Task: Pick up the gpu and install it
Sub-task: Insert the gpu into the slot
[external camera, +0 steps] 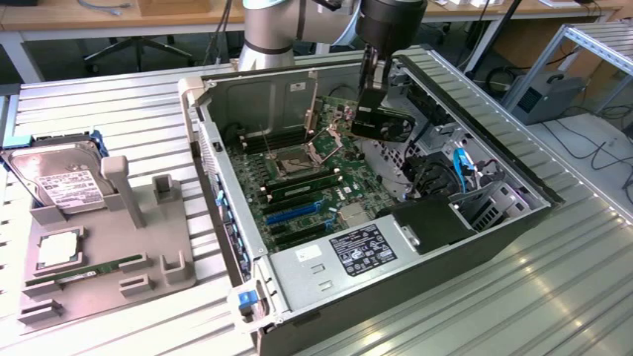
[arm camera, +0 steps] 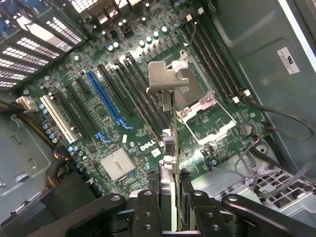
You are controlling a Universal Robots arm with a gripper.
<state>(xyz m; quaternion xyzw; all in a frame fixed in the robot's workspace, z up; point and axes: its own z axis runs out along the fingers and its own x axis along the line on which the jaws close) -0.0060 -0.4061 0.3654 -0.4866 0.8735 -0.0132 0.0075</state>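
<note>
The gpu [external camera: 388, 123] hangs inside the open computer case [external camera: 416, 282], above the far right part of the green motherboard [external camera: 307, 185]; its black cooler faces the exterior camera. My gripper [external camera: 373, 93] is shut on the card's upper edge. In the wrist view the gpu [arm camera: 174, 143] is seen edge-on, clamped between my two black fingers [arm camera: 148, 207], with its silver end bracket [arm camera: 168, 79] at the far end. It floats above the board, to the exterior view's right of the CPU socket [arm camera: 200, 106] and the long expansion slots, including a blue slot [arm camera: 106, 101]. The card touches no slot.
To the exterior view's left, a grey fixture tray [external camera: 148, 245] holds a silver hard drive [external camera: 61, 182], a CPU [external camera: 58, 248] and a narrow RAM stick [external camera: 99, 268]. Case walls, drive cages [external camera: 475, 200], cables [arm camera: 276, 118] and a heatsink [arm camera: 117, 163] crowd the board.
</note>
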